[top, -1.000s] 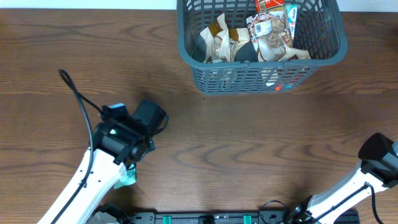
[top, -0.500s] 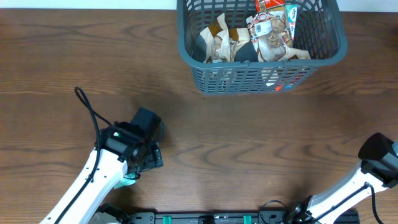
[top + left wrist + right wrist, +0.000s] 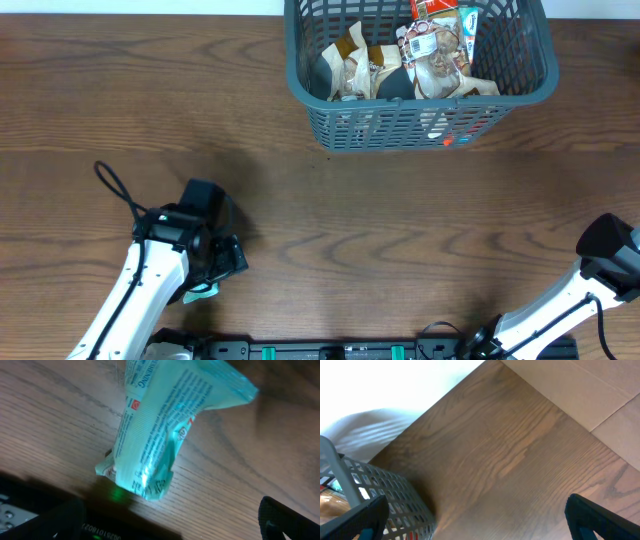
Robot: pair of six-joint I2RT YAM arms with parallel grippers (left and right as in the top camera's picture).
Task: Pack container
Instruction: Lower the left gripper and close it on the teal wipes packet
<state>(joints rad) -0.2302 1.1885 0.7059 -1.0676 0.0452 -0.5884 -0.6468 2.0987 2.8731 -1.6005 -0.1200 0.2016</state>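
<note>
Overhead: basket [image 3: 400,125] is clipped by the top edge, far wall out of shot. The snack packets [image 3: 410,62] inside overlap each other, and their labels are too small to read. Left arm [image 3: 140,290] covers the teal packet [image 3: 205,292], only a sliver pokes out by the wrist. Right arm [image 3: 560,298] is cut by the right and bottom edges, fingers not visible from above.

Left wrist: teal packet runs off the top edge, print blurred and mostly unreadable. Left gripper [image 3: 165,515] shows only dark tips in the bottom corners, the left tip lost in blur.

Right wrist: right gripper [image 3: 475,520] is likewise two tips, cropped. Only one basket corner shows, at lower left; can't tell the contents through the slots.
</note>
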